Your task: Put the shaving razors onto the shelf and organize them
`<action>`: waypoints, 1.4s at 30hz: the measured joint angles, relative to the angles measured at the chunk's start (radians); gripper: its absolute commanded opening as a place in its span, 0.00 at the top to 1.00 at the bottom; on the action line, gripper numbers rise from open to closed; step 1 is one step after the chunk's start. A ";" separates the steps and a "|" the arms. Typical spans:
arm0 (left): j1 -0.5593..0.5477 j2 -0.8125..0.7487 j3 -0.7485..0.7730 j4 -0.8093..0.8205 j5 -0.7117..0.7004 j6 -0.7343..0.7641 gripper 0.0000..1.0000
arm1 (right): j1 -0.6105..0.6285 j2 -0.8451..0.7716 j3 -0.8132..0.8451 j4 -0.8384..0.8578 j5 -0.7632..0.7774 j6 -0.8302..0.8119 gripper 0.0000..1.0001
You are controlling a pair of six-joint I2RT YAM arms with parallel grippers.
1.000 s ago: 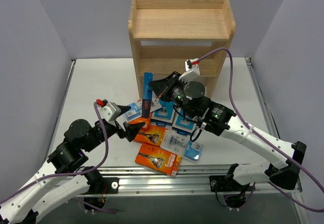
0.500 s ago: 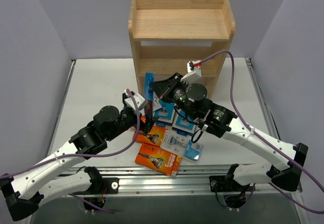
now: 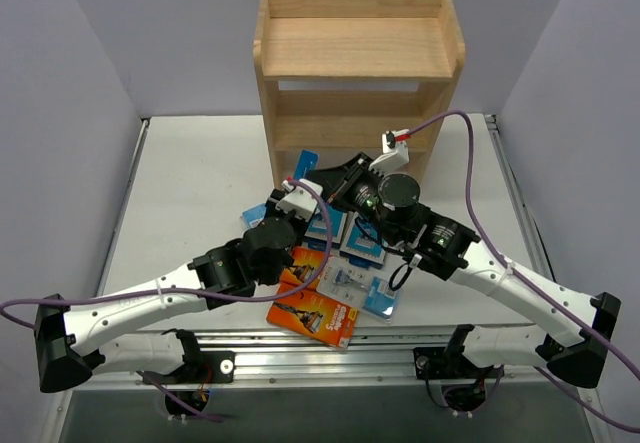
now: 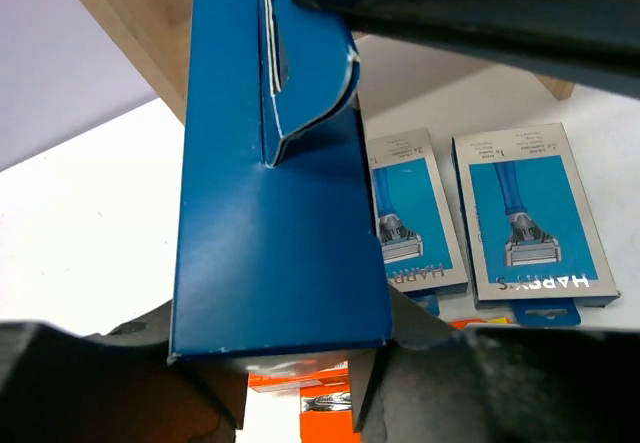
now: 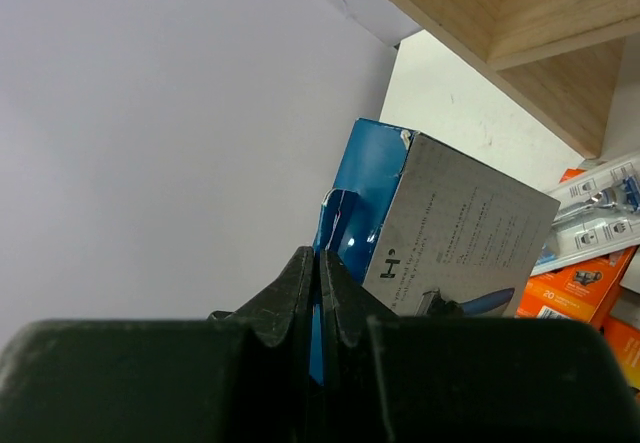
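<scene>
The wooden shelf (image 3: 355,48) stands at the back centre. Just in front of it, one blue razor pack (image 3: 304,162) is held upright above the table. My right gripper (image 3: 322,178) is shut on its hang tab, a blue sliver between the pressed fingers (image 5: 318,263). My left gripper (image 3: 292,195) sits at the pack's lower end. In the left wrist view the blue pack (image 4: 275,253) spans from one finger to the other, my left gripper (image 4: 280,363) shut on it. More razor packs lie below: two blue-and-white ones (image 4: 415,213) (image 4: 525,213) and orange boxes (image 3: 312,313).
A clear blister card (image 3: 350,281) and a small blue pack (image 3: 380,298) lie among the pile near the front edge. The shelf's side panel (image 4: 130,23) is close behind the held pack. Grey walls close in on both sides.
My left arm has shifted a little and turned its wrist, and its jaws have closed on the lower end of the blue pack. The right gripper has kept its hold on the tab.
</scene>
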 measured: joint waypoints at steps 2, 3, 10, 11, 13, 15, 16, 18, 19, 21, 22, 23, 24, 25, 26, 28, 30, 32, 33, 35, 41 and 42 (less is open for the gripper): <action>-0.014 -0.003 0.000 0.003 -0.027 0.003 0.77 | -0.002 -0.018 -0.013 -0.006 0.001 0.005 1.00; -0.021 -0.006 -0.002 0.002 -0.030 0.006 0.81 | -0.002 -0.033 -0.023 -0.010 0.001 0.009 1.00; -0.014 -0.097 -0.018 -0.039 -0.071 0.056 0.98 | -0.063 -0.156 -0.073 -0.038 0.023 0.042 0.81; -0.013 -0.117 -0.018 -0.041 -0.071 0.070 0.98 | -0.071 -0.172 -0.074 -0.039 0.029 0.044 0.78; -0.013 -0.156 -0.018 -0.046 -0.070 0.116 0.98 | -0.074 -0.198 -0.075 -0.043 0.037 0.051 0.72; -0.013 -0.189 -0.018 -0.047 -0.064 0.192 0.98 | -0.074 -0.214 -0.075 -0.051 0.040 0.053 0.62; -0.013 -0.197 -0.018 -0.046 -0.064 0.222 0.98 | -0.074 -0.218 -0.075 -0.055 0.040 0.051 0.56; -0.017 -0.201 -0.021 -0.026 -0.083 0.329 0.98 | -0.079 -0.219 -0.075 -0.064 0.037 0.053 0.42; -0.023 -0.195 -0.030 0.003 -0.101 0.383 0.98 | -0.081 -0.216 -0.074 -0.072 0.030 0.050 0.40; -0.047 -0.173 -0.062 0.083 -0.148 0.524 0.98 | -0.086 -0.200 -0.056 -0.096 0.017 0.043 0.34; -0.067 -0.154 -0.089 0.153 -0.175 0.605 0.98 | -0.089 -0.185 -0.037 -0.111 0.009 0.037 0.33; -0.087 -0.132 -0.122 0.230 -0.197 0.695 0.98 | -0.093 -0.170 -0.014 -0.123 -0.001 0.030 0.31; -0.111 -0.105 -0.158 0.314 -0.217 0.797 0.98 | -0.095 -0.155 0.011 -0.135 -0.011 0.022 0.30; -0.135 -0.069 -0.196 0.412 -0.232 0.894 0.98 | -0.098 -0.141 0.035 -0.146 -0.023 0.014 0.29; -0.157 -0.024 -0.231 0.513 -0.245 1.006 0.98 | -0.101 -0.128 0.062 -0.161 -0.034 0.005 0.27; -0.190 0.043 -0.275 0.649 -0.257 1.161 0.98 | -0.113 -0.109 0.113 -0.195 -0.058 -0.014 0.26; -0.214 0.088 -0.290 0.754 -0.265 1.288 0.98 | -0.136 -0.097 0.164 -0.234 -0.084 -0.036 0.24; -0.230 0.113 -0.291 0.869 -0.270 1.395 0.98 | -0.164 -0.095 0.191 -0.263 -0.109 -0.055 0.24; -0.237 0.118 -0.291 0.928 -0.275 1.442 0.98 | -0.180 -0.095 0.199 -0.278 -0.122 -0.061 0.24; -0.254 0.124 -0.291 1.051 -0.288 1.529 0.98 | -0.203 -0.095 0.206 -0.308 -0.141 -0.075 0.24; -0.287 0.161 -0.291 1.241 -0.307 1.670 0.98 | -0.256 -0.095 0.203 -0.391 -0.206 -0.111 0.26; -0.289 0.167 -0.291 1.253 -0.307 1.680 0.98 | -0.260 -0.095 0.199 -0.393 -0.223 -0.114 0.26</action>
